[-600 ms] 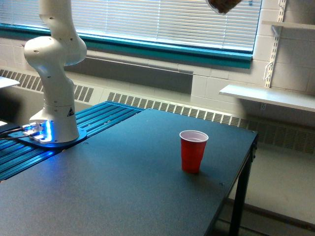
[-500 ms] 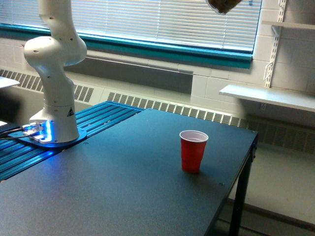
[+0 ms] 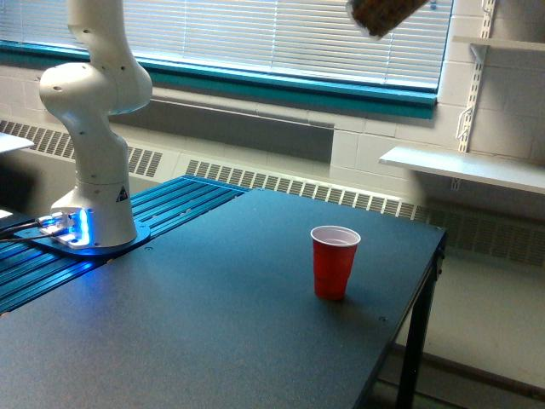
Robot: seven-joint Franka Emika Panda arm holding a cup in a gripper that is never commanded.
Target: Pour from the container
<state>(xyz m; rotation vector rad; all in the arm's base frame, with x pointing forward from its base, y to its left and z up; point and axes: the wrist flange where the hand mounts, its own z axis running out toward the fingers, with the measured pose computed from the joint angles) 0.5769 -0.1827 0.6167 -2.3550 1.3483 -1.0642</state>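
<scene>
The container (image 3: pixel 381 15) is seen at the very top edge of the exterior view, partly cut off by the frame, tilted, with brown granular matter visible through its clear wall. It hangs high in the air, well above the desk (image 3: pixel 213 324) and slightly toward the exterior view's right of the red cup (image 3: pixel 334 261). The hand that carries it lies outside the frame, so its grip cannot be told.

The red cup stands upright on the dark desk, open mouth up and white inside showing, near the desk's edge on the exterior view's right but clearly apart from it. A broad bare stretch of desk surface is left around the cup on every other side. The desk's corner and a black leg (image 3: pixel 412 358) are seen at the exterior view's right, with floor beyond.

The arm's white base (image 3: pixel 92 179) is set at the exterior view's left on a blue ribbed platform (image 3: pixel 170 209), well apart from the cup. Behind, window blinds (image 3: pixel 255 34), a radiator grille (image 3: pixel 289 183) and a wall shelf (image 3: pixel 464 166) are seen.
</scene>
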